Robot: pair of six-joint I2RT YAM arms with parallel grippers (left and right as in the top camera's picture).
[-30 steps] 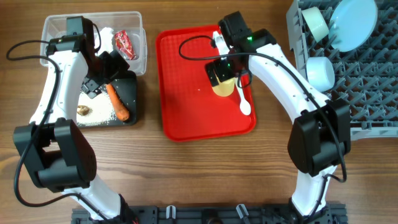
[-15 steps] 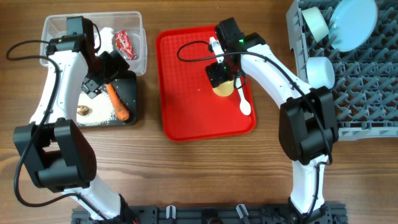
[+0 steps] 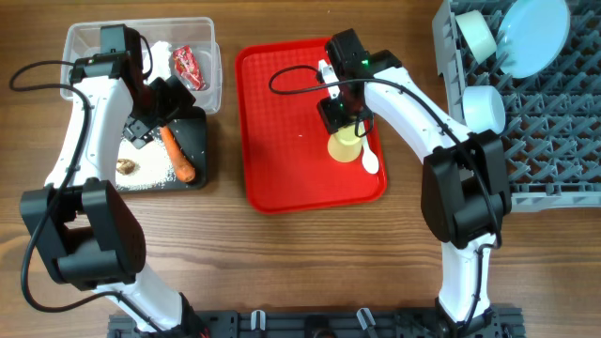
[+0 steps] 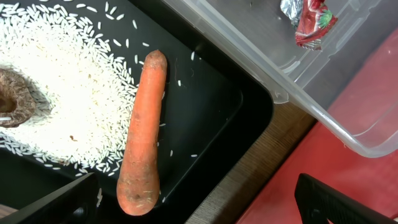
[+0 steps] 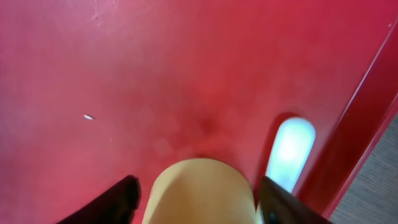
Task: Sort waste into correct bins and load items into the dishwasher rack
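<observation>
Right hand (image 3: 344,130) is down on the red tray (image 3: 282,178), in the tray's right half, part way open with one finger on each side of the small yellow cup (image 3: 346,145). From the wrist view both fingers look right up against the cup's sides, but honestly I can't tell if it's squeezing it or just touching. The cup sits upside down on the tray, and the white plastic spoon (image 3: 369,155) lies just beside it on the side nearer the tray's right rim, bowl end toward the front. There's one stray rice grain (image 5: 89,117) on the tray's floor, left of the cup. Left hand (image 3: 150,113) is off to the left of the red tray, fingers spread as wide as they go, nothing in it, hanging over the black tray (image 3: 197,131). That black tray sits just left of the red tray and has the orange carrot piece (image 4: 143,130) lying in it, a spread of white rice grains (image 4: 68,93) next to the carrot, and the small brown food lump (image 4: 15,99) on the far side of the rice. The clear tub (image 3: 89,42) is left of the red tray too, behind the black one, with the small red wrapper (image 3: 190,66) and crumpled white tissue (image 3: 160,52) inside. Right of the red tray is the grey dishwasher rack (image 3: 554,122), holding the pale blue plate (image 3: 531,38), pale green bowl (image 3: 477,33) and light blue bowl (image 3: 484,108). All of it's on a wooden counter (image 3: 310,263).
</observation>
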